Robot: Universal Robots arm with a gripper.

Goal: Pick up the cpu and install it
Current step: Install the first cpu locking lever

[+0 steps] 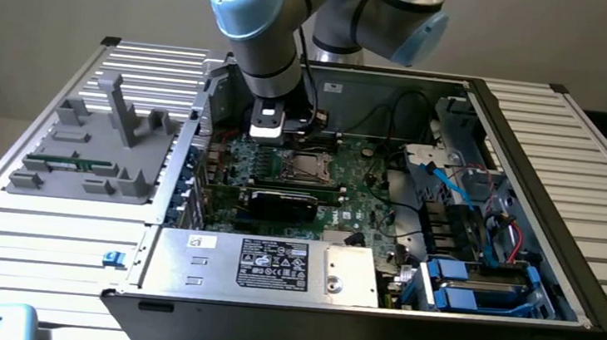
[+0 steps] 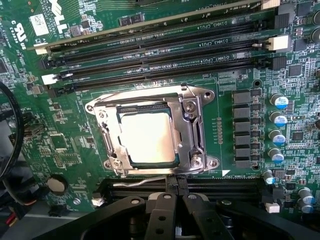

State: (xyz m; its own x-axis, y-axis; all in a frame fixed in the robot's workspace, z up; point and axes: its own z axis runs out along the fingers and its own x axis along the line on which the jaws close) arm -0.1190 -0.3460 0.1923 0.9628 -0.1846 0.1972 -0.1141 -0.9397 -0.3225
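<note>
The cpu (image 2: 148,137) lies flat within the socket frame (image 2: 194,131), silver lid up; it is square, with its edges parallel to the memory slots (image 2: 150,52). The gripper (image 2: 175,192) is closed and empty, just beside the frame. The exterior view sets it inside an open computer case (image 1: 527,166), with a grey tray (image 1: 94,150) nearby

We count one cpu (image 2: 148,137), one metal socket frame (image 2: 193,131), one power supply (image 1: 261,264), one graphics card (image 1: 283,204) and one grey parts tray (image 1: 136,172).
</note>
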